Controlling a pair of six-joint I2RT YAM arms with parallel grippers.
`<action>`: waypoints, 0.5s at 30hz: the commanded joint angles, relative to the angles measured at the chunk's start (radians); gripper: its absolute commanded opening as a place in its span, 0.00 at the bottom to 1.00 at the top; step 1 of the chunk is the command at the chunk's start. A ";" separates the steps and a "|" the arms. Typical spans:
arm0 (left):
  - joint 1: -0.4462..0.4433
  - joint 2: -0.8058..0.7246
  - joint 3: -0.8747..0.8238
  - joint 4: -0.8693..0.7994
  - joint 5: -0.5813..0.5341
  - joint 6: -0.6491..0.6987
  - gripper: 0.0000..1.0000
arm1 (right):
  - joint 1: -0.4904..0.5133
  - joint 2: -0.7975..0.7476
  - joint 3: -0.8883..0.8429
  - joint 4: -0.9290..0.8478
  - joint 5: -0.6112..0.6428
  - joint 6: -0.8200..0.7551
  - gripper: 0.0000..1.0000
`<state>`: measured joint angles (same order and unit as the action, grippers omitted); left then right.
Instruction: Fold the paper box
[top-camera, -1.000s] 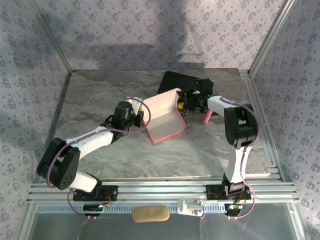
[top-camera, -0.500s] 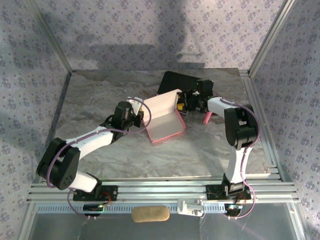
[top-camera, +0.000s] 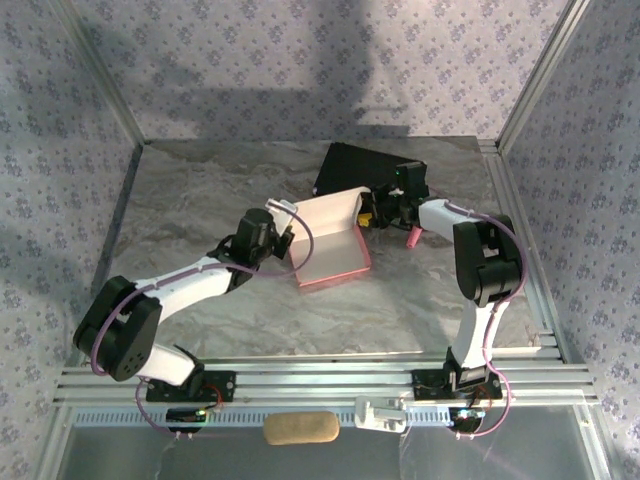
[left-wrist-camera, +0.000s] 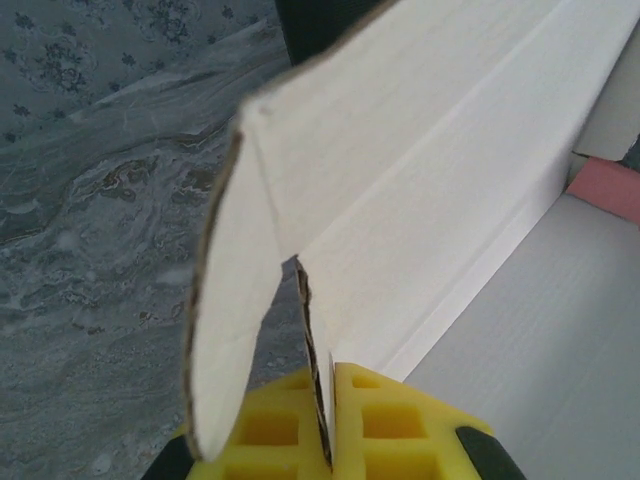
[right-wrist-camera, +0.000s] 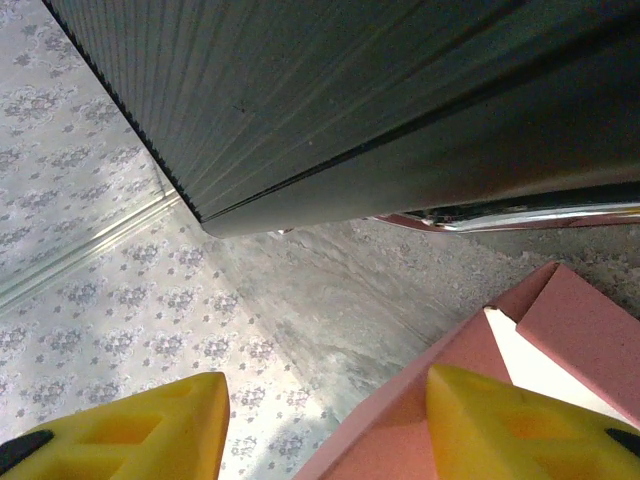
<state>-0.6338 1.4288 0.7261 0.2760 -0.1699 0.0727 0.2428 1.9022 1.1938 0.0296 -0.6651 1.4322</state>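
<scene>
The paper box (top-camera: 330, 250) sits around the middle of the marbled surface (top-camera: 190, 190), lying open with its pale inside facing up. Its salmon-pink outside shows along the near rim. One long wall stands up on the far side, just in front of a black case (top-camera: 350, 165) that lies flat toward the back of the surface.

The left arm reaches in from the near left. Its end effector (top-camera: 286, 226) is at the box's left end, closed on the card. From the left wrist, the two yellow fingers (left-wrist-camera: 400, 425) press together on the thin edge of a pale flap, and another flap curls out to the left of them. The long white wall of the box (left-wrist-camera: 450, 150) runs off up and to the right.

The right arm comes in from the right, and its end effector (top-camera: 372, 215) is at the box's far right corner, between the box and the case. From the right wrist, its yellow fingers (right-wrist-camera: 130, 430) stand well apart with nothing pinched between them. The pink corner of the box (right-wrist-camera: 580, 330) lies just beside the right-hand finger, with the ribbed underside of the case (right-wrist-camera: 350, 100) close above.

A small pink stick (top-camera: 410, 238) lies on the surface just to the right of the box, beside the right arm.
</scene>
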 joint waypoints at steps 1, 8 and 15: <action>-0.058 0.004 -0.016 0.084 0.057 0.051 0.03 | 0.056 -0.011 -0.027 -0.144 -0.104 0.046 0.55; -0.083 0.005 -0.034 0.113 0.027 0.064 0.03 | 0.054 -0.022 -0.054 -0.118 -0.128 0.078 0.58; -0.088 -0.020 -0.056 0.113 0.020 0.093 0.03 | 0.020 -0.055 -0.045 -0.223 -0.131 0.058 0.62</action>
<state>-0.6792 1.4250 0.6758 0.3447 -0.2371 0.1143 0.2394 1.8580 1.1645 -0.0334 -0.6590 1.4353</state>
